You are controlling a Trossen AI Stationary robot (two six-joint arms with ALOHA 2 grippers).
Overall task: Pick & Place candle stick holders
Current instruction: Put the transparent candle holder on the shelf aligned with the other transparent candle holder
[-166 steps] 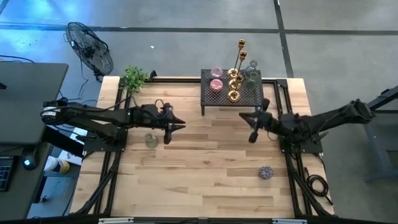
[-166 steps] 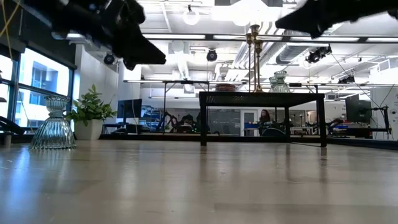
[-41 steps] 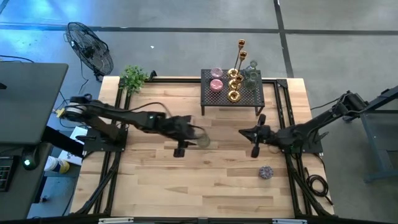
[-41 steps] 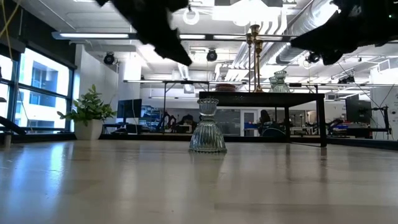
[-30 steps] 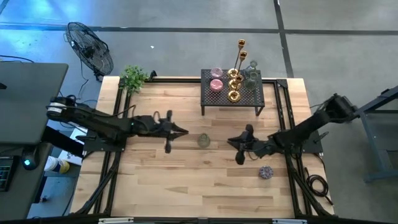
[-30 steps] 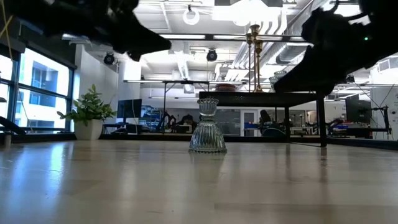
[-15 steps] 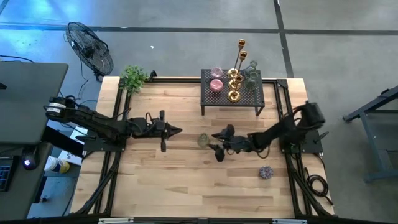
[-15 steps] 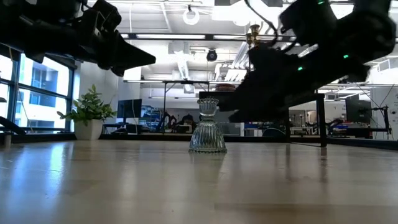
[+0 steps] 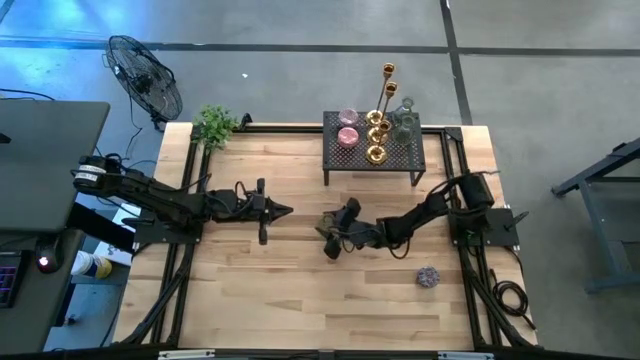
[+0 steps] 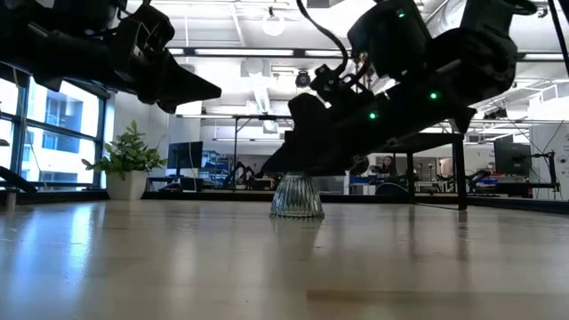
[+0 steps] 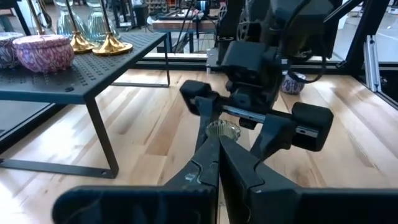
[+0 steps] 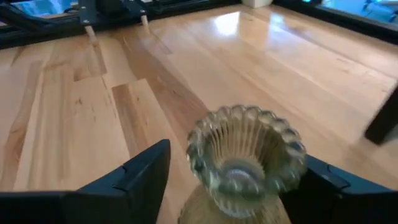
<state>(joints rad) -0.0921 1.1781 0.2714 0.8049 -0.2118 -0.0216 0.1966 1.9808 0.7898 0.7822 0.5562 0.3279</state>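
Observation:
A clear ribbed glass candle stick holder (image 9: 327,225) stands upright on its wide base (image 10: 296,206) at the table's middle. My right gripper (image 9: 330,230) reaches it from the table's right. It is open, one finger (image 12: 146,171) on each side of the holder's beaded cup (image 12: 245,155), with a gap showing only on the left side. My left gripper (image 9: 288,210) hangs shut to the left of the holder, its tips (image 11: 217,163) pointing at it. Other holders stand on the black mesh rack (image 9: 372,152).
The rack carries pink cups (image 9: 347,128), gold holders (image 9: 376,138), tall brass sticks (image 9: 387,85) and a clear glass one (image 9: 404,120). A small purple-grey holder (image 9: 428,277) sits near the right edge. A potted plant (image 9: 215,125) stands at the far left corner.
My right gripper has travelled from the table's right toward its middle and come down. Its fingers now stand on either side of the glass holder's top. The holder has moved from the table's left to its middle. My left gripper has drawn back a little toward the table's left.

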